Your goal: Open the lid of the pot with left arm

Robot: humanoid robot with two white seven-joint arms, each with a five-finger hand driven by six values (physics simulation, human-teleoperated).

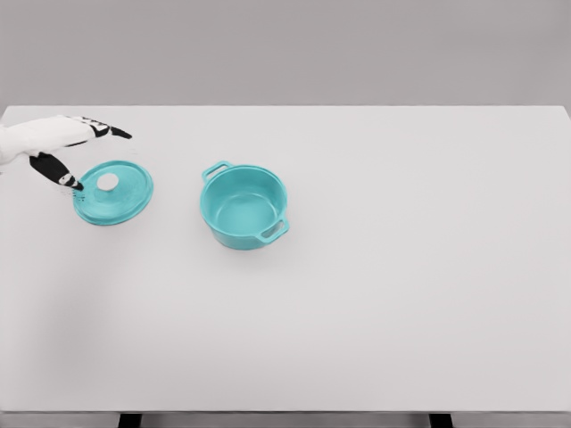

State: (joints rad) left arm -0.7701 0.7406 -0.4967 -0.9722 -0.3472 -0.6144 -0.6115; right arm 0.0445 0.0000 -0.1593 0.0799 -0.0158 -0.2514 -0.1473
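Pot (244,209): teal, round, open-topped, with two small loop handles, one at its 10 o'clock rim and one at its 4 o'clock rim; interior the same teal, nothing visible inside; stands upright a little left of the middle of the table (401,294). Lid (113,192): teal, round, shallow dome with a raised rim and a small pale grey knob at its middle; lies flat on the table, knob up, at 9 o'clock from the pot and well apart from it, close to the table's left edge. Markings: no readable brand, label or writing on pot or lid. Left hand (67,147): white with black finger segments, entering from the left edge at the lid's 10 o'clock; fingers spread apart and holding nothing, upper fingers pointing toward 3 o'clock above the lid's far side, thumb angled down toward 4 o'clock with its tip at the lid's left rim, whether touching cannot be told. Table: plain white top filling most of the view, dark legs showing at the lower edge, grey wall behind.
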